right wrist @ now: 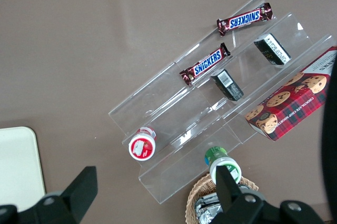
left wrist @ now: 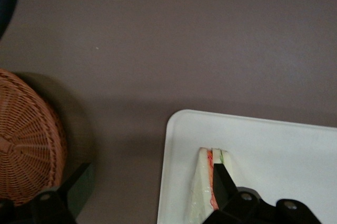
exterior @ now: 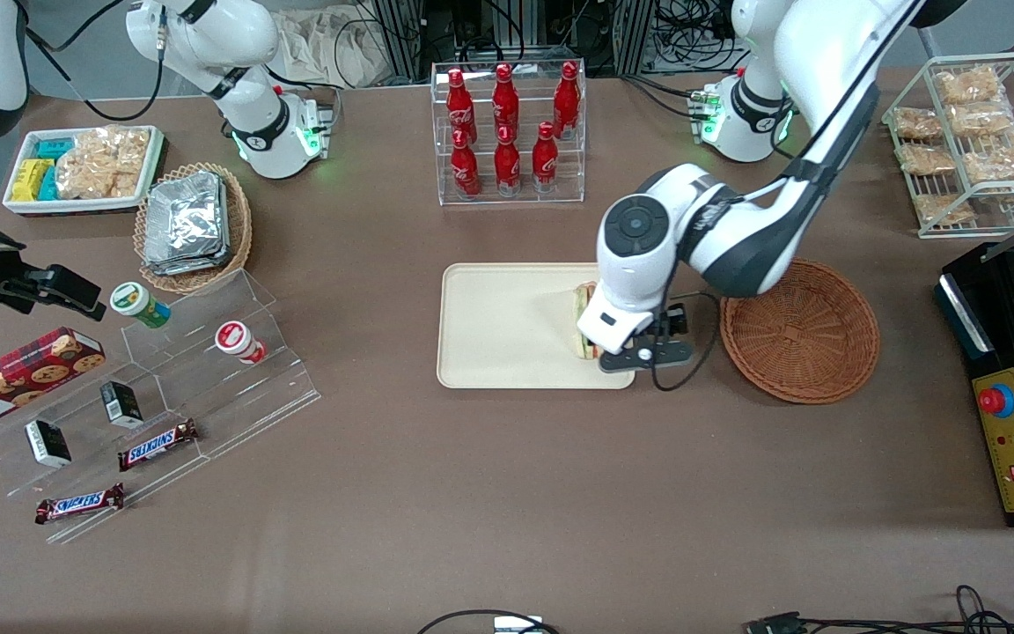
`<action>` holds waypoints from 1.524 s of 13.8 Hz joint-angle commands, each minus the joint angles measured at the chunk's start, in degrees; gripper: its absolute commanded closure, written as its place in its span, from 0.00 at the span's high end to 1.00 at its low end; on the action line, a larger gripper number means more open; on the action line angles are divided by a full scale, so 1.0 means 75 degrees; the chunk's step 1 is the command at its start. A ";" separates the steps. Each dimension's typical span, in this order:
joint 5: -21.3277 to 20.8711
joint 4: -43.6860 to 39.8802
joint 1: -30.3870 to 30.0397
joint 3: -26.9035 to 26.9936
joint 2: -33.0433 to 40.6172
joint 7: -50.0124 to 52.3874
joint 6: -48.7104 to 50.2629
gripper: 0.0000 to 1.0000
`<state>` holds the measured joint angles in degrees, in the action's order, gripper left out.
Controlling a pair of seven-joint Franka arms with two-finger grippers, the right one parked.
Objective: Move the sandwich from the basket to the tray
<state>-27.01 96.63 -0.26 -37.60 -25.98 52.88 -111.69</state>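
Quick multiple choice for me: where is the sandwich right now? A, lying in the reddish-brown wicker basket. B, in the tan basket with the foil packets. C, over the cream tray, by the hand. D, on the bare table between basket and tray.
C: the sandwich is within the tray's rim at the end nearest the basket, which holds nothing, with the open hand well above it.
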 commanded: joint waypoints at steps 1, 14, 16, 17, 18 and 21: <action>0.0121 -0.0531 -0.0351 -0.0049 0.0171 -0.0043 0.0547 1.00; 0.1841 -0.1037 -0.0939 0.1471 0.1540 -0.3553 0.2013 1.00; 0.2112 -0.0990 -0.0821 0.2082 0.1869 -0.4481 0.2282 1.00; 0.2299 -0.0920 -0.0821 0.2281 0.2079 -0.4821 0.2330 1.00; 0.2579 -0.0792 -0.0821 0.2597 0.2337 -0.5173 0.2330 1.00; 0.3073 -0.0580 -0.0425 0.3603 0.2947 -0.6181 0.2598 1.00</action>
<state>-6.18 89.28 -6.57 -15.73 -8.46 10.66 -93.66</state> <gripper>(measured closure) 0.000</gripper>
